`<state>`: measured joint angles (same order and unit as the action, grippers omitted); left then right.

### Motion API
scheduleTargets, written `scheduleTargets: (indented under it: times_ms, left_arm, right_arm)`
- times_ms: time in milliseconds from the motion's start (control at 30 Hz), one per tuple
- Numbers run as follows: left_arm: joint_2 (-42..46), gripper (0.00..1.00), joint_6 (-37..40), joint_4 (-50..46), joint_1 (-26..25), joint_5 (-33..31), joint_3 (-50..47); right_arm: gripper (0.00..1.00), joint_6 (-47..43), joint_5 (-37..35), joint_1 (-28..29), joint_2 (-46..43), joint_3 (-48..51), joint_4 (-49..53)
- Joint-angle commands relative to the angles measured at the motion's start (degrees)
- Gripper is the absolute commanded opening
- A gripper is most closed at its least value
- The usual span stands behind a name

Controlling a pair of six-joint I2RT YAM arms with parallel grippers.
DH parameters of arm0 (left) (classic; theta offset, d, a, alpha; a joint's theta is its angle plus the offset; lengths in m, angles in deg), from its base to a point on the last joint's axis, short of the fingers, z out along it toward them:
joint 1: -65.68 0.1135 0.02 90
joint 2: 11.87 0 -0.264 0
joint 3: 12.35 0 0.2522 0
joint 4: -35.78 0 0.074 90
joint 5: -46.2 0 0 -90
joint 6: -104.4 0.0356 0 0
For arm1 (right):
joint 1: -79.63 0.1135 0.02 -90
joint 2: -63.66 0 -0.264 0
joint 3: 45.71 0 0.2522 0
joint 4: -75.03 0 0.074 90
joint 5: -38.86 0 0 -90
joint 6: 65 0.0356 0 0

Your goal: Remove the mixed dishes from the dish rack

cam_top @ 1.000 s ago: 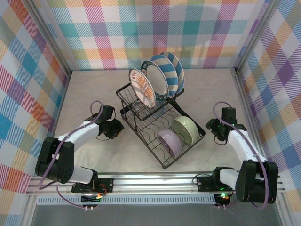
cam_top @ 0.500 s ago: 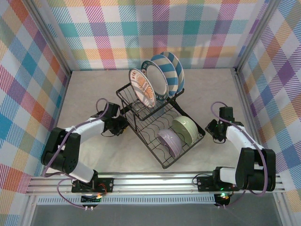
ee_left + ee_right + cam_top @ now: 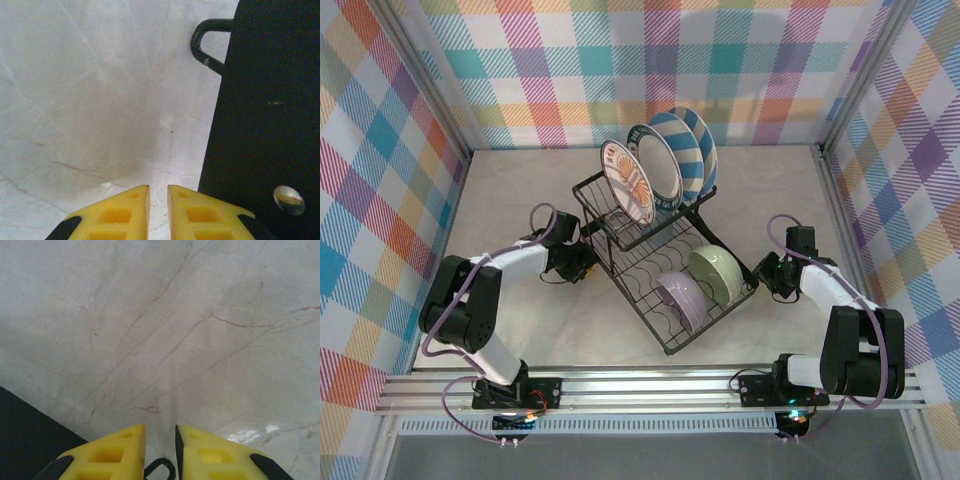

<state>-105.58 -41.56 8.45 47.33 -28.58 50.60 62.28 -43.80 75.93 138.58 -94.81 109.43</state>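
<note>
The black wire dish rack (image 3: 632, 268) stands mid-table. Upright in its rear slots are a white plate with an orange pattern (image 3: 627, 182) and two blue-and-white striped plates (image 3: 656, 165). A lavender bowl (image 3: 678, 300) and a pale green bowl (image 3: 718, 276) lean in the front slots. My left gripper (image 3: 584, 265) presses against the rack's left side; its fingers (image 3: 158, 192) are nearly together with nothing between them, beside a black rack panel (image 3: 270, 125). My right gripper (image 3: 763, 274) is at the rack's right corner. There it (image 3: 160, 432) is closed round a black wire loop (image 3: 160, 466).
The marble-look tabletop (image 3: 520, 200) is walled by plaid panels on three sides. A metal rail (image 3: 650, 385) with both arm bases runs along the near edge. The rack's dark edge (image 3: 25, 440) lies at the lower left of the right wrist view.
The left gripper slid right onto the rack's left side. The right gripper's jaws closed. The rack and its dishes shifted slightly right.
</note>
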Motion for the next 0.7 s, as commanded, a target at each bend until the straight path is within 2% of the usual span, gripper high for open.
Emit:
scheduleTargets:
  times_ms: [0, 667]
  left_arm:
    - [-1.8, 0.18, -0.5, 3.4, -0.8, 2.2, 4.1]
    - [-13.2, 0.18, 2.3, -0.1, 0.7, 3.9, 19.5]
  right_arm:
    - [0.24, -0.5, 2.7, 0.7, 0.1, 0.9, -0.4]
    - [0.23, 3.2, 4.5, 5.8, -1.7, 1.6, -1.0]
